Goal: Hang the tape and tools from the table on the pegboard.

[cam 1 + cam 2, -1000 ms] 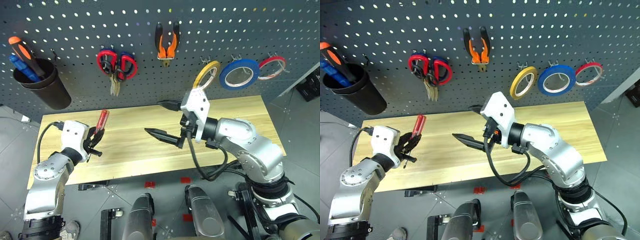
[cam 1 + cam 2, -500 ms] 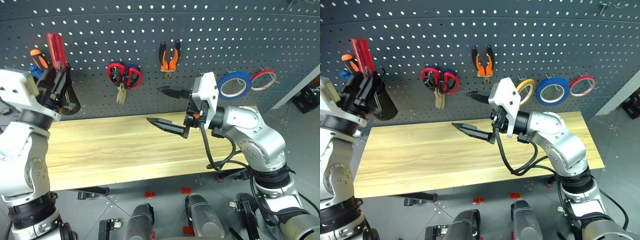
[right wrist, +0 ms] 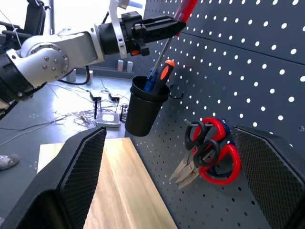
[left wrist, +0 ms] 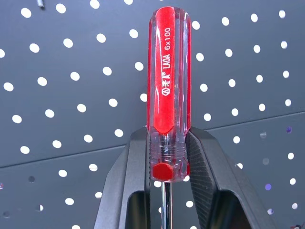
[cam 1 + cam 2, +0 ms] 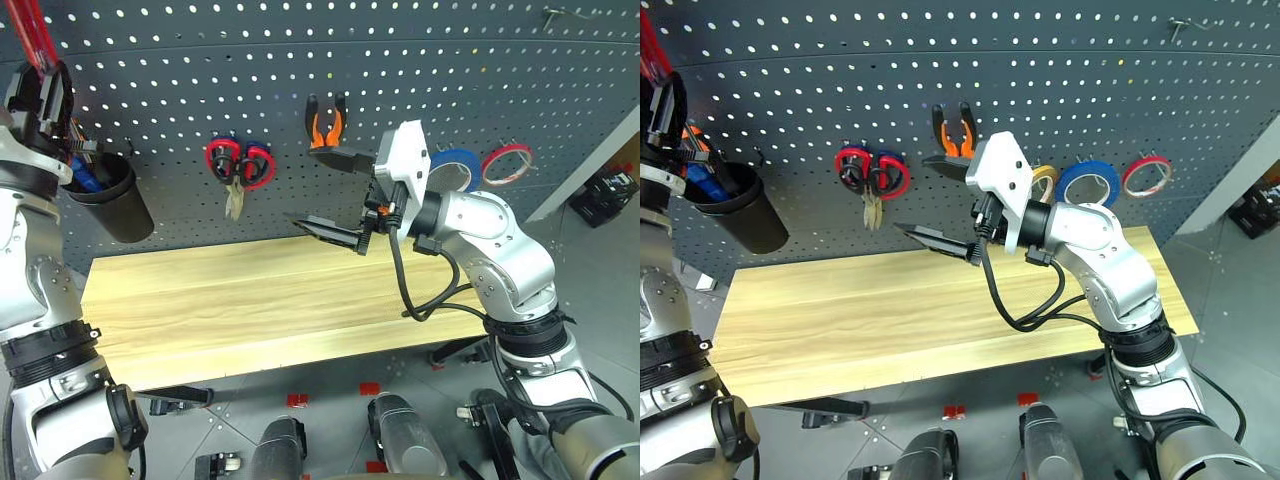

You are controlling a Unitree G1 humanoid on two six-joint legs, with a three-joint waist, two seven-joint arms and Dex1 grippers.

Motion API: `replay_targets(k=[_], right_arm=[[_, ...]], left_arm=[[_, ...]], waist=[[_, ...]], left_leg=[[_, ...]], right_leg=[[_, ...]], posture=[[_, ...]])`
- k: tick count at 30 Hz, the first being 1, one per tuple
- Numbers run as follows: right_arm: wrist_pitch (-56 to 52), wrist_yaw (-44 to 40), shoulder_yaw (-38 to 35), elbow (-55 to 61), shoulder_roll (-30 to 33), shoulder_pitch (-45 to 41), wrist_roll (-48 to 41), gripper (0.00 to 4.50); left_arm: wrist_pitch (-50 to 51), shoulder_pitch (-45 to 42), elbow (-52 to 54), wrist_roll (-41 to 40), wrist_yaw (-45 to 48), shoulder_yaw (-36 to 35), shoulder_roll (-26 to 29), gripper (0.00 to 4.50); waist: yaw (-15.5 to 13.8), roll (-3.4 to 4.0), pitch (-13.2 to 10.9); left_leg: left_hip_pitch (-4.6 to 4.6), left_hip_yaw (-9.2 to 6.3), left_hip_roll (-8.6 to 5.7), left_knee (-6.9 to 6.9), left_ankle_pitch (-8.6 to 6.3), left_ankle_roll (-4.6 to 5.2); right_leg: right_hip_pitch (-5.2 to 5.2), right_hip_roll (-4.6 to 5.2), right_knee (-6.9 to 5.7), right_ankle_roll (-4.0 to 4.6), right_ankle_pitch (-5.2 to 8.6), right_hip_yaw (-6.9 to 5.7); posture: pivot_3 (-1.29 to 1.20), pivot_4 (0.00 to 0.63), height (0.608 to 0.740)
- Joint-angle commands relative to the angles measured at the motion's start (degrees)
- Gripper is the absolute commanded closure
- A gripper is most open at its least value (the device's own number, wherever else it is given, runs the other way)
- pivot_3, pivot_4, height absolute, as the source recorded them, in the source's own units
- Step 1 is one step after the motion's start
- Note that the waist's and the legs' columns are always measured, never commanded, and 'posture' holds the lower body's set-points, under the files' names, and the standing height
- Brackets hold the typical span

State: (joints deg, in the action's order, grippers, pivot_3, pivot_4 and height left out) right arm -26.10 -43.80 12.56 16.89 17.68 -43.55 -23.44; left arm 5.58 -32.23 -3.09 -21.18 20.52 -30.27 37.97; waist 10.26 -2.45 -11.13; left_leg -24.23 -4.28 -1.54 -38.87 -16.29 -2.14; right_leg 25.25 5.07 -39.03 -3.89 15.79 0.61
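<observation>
Red-handled screwdriver [image 4: 169, 86] is sitting clamped in the left gripper [image 4: 167, 157] at ten o'clock above the cup [image 5: 108, 205]. Pliers [image 5: 322, 125] and tape [image 5: 452, 168] are already hanging on the pegboard [image 5: 420, 60]; the right gripper [image 5: 335, 190] is idling with jaws apart.

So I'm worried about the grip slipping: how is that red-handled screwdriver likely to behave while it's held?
The red-handled screwdriver looks rigid, so it should not flex. Its glossy, clear plastic handle seems fairly slippery, and the left gripper pinches only the lower end, so it could pivot or slide. Being slim, it is probably light.
</observation>
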Motion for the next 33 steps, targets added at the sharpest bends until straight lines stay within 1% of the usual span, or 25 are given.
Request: replay_targets(k=[1,8,15,19,21,24,25,26,29,30,33], right_arm=[[1.8,-0.5,-0.3,0.8,-0.5,-1.1,0.3,0.00],[0.2,-0.6,-1.0,0.8,-1.9,-1.6,-1.8,0.00],[0.0,-1.0,-1.0,1.1,-2.0,-1.6,-1.9,0.00],[-0.1,-1.3,-1.0,1.1,-2.1,-1.5,-1.7,0.00],[0.1,-1.4,-0.9,1.1,-2.0,-1.5,-1.5,0.00],[0.2,-1.5,-0.8,1.0,-2.0,-1.4,-1.3,0.00],[0.3,-1.6,-0.8,1.0,-2.0,-1.4,-1.3,0.00],[0.4,-1.6,-0.7,1.0,-2.0,-1.4,-1.2,0.00],[0.6,-1.7,-0.6,0.9,-1.9,-1.2,-1.1,0.00],[0.7,-1.7,-0.7,0.9,-1.9,-1.1,-1.0,0.00],[1.0,-1.4,-1.3,0.9,-1.6,-0.6,-0.9,0.00]], left_arm=[[-2.3,2.1,2.7,0.4,-1.3,-1.7,0.0,3.75],[-4.7,7.3,3.9,1.6,-3.5,-1.8,-1.4,3.75],[-7.1,8.5,2.1,2.7,-4.6,-1.4,-1.5,3.75],[-6.6,8.7,1.3,1.9,-5.1,-1.8,-2.0,3.75],[-6.8,8.7,1.7,1.3,-5.6,-2.3,-2.4,3.04],[-6.7,9.2,2.4,0.8,-6.5,-3.2,-2.6,2.30],[-6.7,9.3,2.6,0.9,-6.8,-3.3,-2.8,1.87],[-6.7,9.3,2.7,1.0,-7.0,-3.2,-2.8,1.68],[-6.6,9.5,3.5,1.2,-7.3,-2.7,-2.9,0.74],[-6.2,9.4,4.7,1.3,-7.1,-1.9,-2.8,0.53],[-4.9,9.6,9.9,2.5,-5.1,2.9,-2.3,0.53]], waist=[[0.6,-0.01,0.2],[1.4,-0.01,1.5],[1.3,0.01,2.3],[1.4,0.03,2.8],[1.4,0.02,3.0],[1.4,0.00,3.1],[1.4,0.00,3.1],[1.4,0.00,3.1],[1.4,0.00,3.2],[1.4,0.01,3.2],[1.3,-0.01,3.3]], left_leg=[[0.00,-0.01,0.00,0.00,0.00,0.00],[0.01,-0.06,-0.01,0.01,0.00,0.00],[0.02,-0.15,-0.18,0.01,0.00,0.01],[0.02,-0.17,-0.18,0.01,-0.01,0.01],[0.02,-0.18,-0.19,0.01,-0.01,0.01],[0.02,-0.21,-0.22,-0.01,-0.01,0.02],[0.02,-0.21,-0.22,0.00,-0.01,0.01],[0.02,-0.21,-0.22,0.00,-0.01,0.01],[0.02,-0.25,-0.25,0.00,-0.01,0.02],[0.02,-0.25,-0.27,0.00,-0.01,0.02],[0.02,-0.29,-0.28,0.00,-0.01,0.02]], right_leg=[[0.00,0.00,-0.01,0.00,0.00,0.00],[0.01,0.00,-0.02,0.00,0.00,0.01],[-0.04,0.10,-0.02,0.00,0.00,0.06],[-0.04,0.10,-0.02,0.00,0.00,0.07],[-0.05,0.10,-0.03,0.00,0.00,0.08],[-0.06,0.10,-0.03,0.00,0.00,0.12],[-0.06,0.10,-0.03,0.00,0.00,0.12],[-0.06,0.10,-0.03,0.00,0.00,0.13],[-0.08,0.11,-0.04,0.00,0.00,0.13],[-0.08,0.12,-0.04,0.00,0.00,0.14],[-0.09,0.13,-0.05,0.00,0.00,0.13]], posture=[[-0.16,0.111,0.740],[-0.15,0.108,0.740],[-0.15,0.109,0.740],[-0.15,0.108,0.740],[-0.15,0.108,0.740],[-0.15,0.108,0.740],[-0.14,0.108,0.740],[-0.14,0.108,0.740],[-0.14,0.106,0.740],[-0.14,0.105,0.740],[-0.14,0.101,0.740]])
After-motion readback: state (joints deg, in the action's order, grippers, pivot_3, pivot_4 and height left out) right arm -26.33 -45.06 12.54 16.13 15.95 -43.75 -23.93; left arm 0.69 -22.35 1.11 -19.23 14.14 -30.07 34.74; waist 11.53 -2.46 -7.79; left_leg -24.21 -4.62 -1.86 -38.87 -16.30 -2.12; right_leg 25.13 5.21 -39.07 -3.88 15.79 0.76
